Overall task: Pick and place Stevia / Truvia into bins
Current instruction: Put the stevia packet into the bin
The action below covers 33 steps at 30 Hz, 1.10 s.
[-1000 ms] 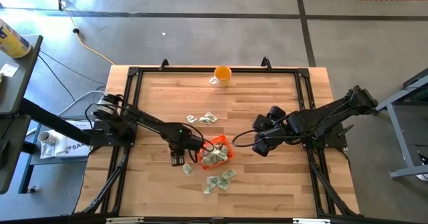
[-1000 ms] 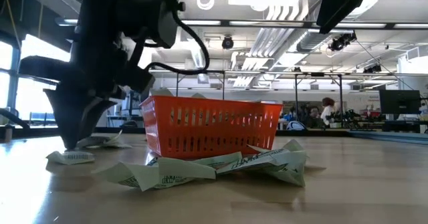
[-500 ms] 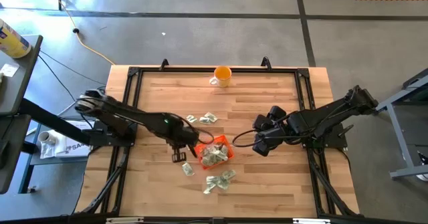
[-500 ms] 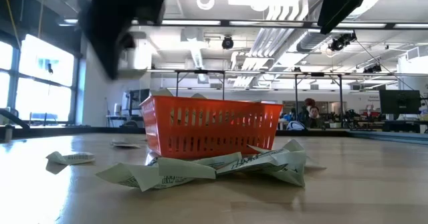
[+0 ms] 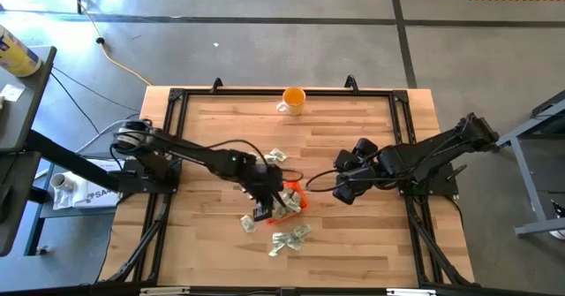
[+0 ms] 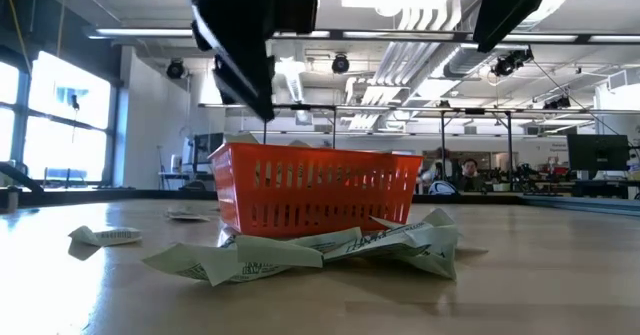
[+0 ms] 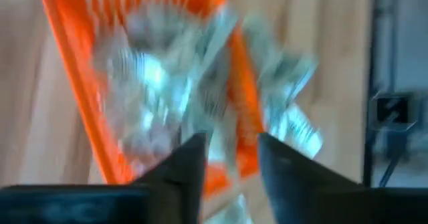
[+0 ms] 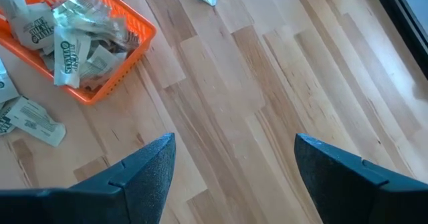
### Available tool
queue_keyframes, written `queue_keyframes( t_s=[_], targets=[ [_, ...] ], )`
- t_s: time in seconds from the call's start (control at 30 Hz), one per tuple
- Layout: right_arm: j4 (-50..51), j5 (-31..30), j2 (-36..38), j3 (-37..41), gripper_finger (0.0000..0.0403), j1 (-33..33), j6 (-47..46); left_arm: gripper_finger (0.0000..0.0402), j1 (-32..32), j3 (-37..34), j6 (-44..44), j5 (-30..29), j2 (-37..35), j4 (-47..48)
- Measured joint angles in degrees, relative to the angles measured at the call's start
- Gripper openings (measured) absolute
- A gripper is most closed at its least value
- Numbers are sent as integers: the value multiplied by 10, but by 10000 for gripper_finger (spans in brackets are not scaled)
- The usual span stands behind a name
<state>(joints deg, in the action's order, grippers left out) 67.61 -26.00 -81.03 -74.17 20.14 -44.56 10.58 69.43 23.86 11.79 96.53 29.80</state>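
Observation:
The orange tray (image 5: 297,195) sits mid-table with several pale green and white sachets (image 8: 73,37) lying in it. More sachets lie flat on the wood: a cluster near the tray (image 5: 290,237), one to its left (image 5: 250,223), and some on its far side (image 5: 274,156). My left gripper (image 5: 264,210) hangs above the tray's near-left part (image 6: 262,105), its fingers close together with a pale sachet streak between them in the blurred left wrist view. My right gripper (image 5: 340,190) waits open to the right of the tray, above the table. My left gripper (image 7: 231,144) is opening its two fingers, coming from above and pointing down.
An orange mug with a white handle (image 5: 293,100) stands near the far edge. A black frame (image 5: 177,97) borders the table. Bare wood lies between the tray and my right gripper (image 8: 234,144), and toward the near edge.
My left gripper has risen from the table just left of the tray and swung toward the table's right, ending above the tray. The right arm has kept still.

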Motion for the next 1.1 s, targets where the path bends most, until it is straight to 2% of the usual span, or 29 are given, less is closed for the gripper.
queue_keyframes(
  t_s=[0.1, 0.2, 0.37, 0.43, 0.53, 0.67, 0.77, 1.0, 1.1],
  targets=[
    [6, 5, 0, 0, 295, 0, 0, 238, 0, 1, 3, 0, 14, 18],
    [12, 10, 0, 0, 295, 0, 0, 284, 1, 23, 4, -16, -9, 82],
    [19, 8, 0, 0, 295, 0, 3, 309, 26, 40, -92, -167, -70, 266],
    [18, 5, 0, 0, 295, 0, 9, 307, 17, 17, -136, -183, -71, 301],
    [17, 4, 0, 0, 295, -2, 11, 296, -9, -37, -194, -160, -72, 266],
    [17, 6, 0, 0, 295, -3, 11, 279, -24, -106, -259, -146, -58, 152],
    [17, 13, 0, 0, 295, -3, 11, 272, -33, -120, -267, -139, -52, 100],
    [17, 20, 0, 1, 295, -3, 14, 275, -31, -143, -319, -125, -52, 77],
    [14, 19, 0, 1, 295, -5, 15, 275, -32, -157, -332, -115, -43, 39]
  ],
)
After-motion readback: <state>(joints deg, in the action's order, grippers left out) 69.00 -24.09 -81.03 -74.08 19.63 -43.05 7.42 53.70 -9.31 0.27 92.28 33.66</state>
